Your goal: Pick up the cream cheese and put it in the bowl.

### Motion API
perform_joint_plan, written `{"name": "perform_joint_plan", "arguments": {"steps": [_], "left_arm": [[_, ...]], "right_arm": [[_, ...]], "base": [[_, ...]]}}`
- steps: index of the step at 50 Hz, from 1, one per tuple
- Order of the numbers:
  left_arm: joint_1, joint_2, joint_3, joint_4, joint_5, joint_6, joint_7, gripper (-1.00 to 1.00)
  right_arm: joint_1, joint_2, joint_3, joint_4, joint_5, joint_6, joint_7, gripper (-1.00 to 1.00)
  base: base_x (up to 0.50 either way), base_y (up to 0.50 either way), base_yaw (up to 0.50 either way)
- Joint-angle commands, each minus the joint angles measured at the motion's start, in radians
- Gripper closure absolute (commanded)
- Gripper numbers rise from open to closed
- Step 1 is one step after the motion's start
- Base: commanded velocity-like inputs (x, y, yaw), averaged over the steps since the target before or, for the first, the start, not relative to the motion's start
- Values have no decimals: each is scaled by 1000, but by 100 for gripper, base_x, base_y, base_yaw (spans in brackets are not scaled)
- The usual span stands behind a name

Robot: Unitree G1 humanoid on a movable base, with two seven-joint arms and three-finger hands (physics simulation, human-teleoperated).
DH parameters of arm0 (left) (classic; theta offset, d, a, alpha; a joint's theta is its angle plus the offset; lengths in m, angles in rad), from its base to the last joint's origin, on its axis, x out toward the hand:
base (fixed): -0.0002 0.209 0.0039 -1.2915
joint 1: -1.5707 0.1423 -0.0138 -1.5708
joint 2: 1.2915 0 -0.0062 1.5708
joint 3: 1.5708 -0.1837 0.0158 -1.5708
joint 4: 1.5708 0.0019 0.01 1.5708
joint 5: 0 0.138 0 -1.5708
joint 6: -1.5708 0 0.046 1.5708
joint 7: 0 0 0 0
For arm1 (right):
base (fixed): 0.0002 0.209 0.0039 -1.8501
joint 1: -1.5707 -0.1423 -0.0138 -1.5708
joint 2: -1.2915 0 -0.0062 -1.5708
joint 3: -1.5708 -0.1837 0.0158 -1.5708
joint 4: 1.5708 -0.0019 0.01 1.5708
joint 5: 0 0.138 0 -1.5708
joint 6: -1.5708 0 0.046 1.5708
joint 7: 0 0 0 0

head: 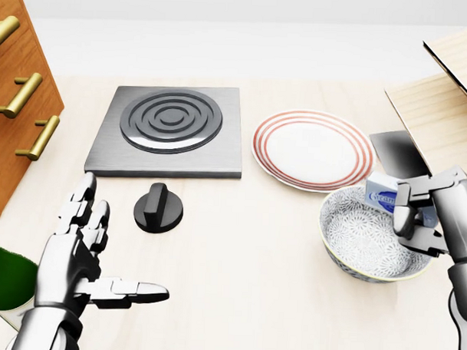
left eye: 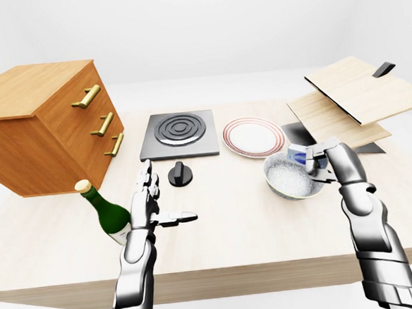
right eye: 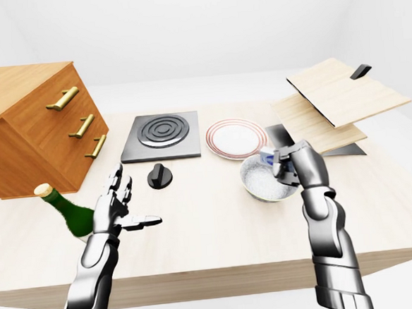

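Observation:
The cream cheese (head: 384,194) is a small blue and white box held in my right hand (head: 412,216), just above the right rim of the bowl (head: 362,239). The bowl is white with a grey speckled pattern and stands on the table below and right of the striped plate. My right hand's fingers are closed round the box. My left hand (head: 100,255) is open and empty, hovering over the table at the lower left, far from the bowl.
A red-striped plate (head: 311,149), a stove plate (head: 167,128) and a black knob (head: 158,208) lie on the table. A wooden drawer cabinet (left eye: 41,123) and a green bottle (left eye: 108,214) stand at the left. Tilted wooden boards (left eye: 358,101) rise at the right.

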Motion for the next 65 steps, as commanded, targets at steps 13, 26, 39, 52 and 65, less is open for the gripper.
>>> {"name": "perform_joint_plan", "arguments": {"steps": [13,26,39,52,65], "left_arm": [[5,-1,-2,-6,-1,0,1,-100],[1,0,1,-5,-3,0,2,-100],[2,1,3,-9,-8,0,0,-100],[4,1,4,-20,-11,0,-1,-100],[5,1,5,-24,-13,0,-1,-100]], "right_arm": [[-38,-33,6,68,-194,0,0,100],[-35,-26,38,123,-228,0,14,100],[-28,-14,55,141,-255,0,31,100],[-29,-18,60,167,-270,0,27,100],[-34,-19,58,168,-266,0,28,100]], "base": [[0,0,0],[0,0,0],[0,0,0],[0,0,0],[0,0,0]]}}
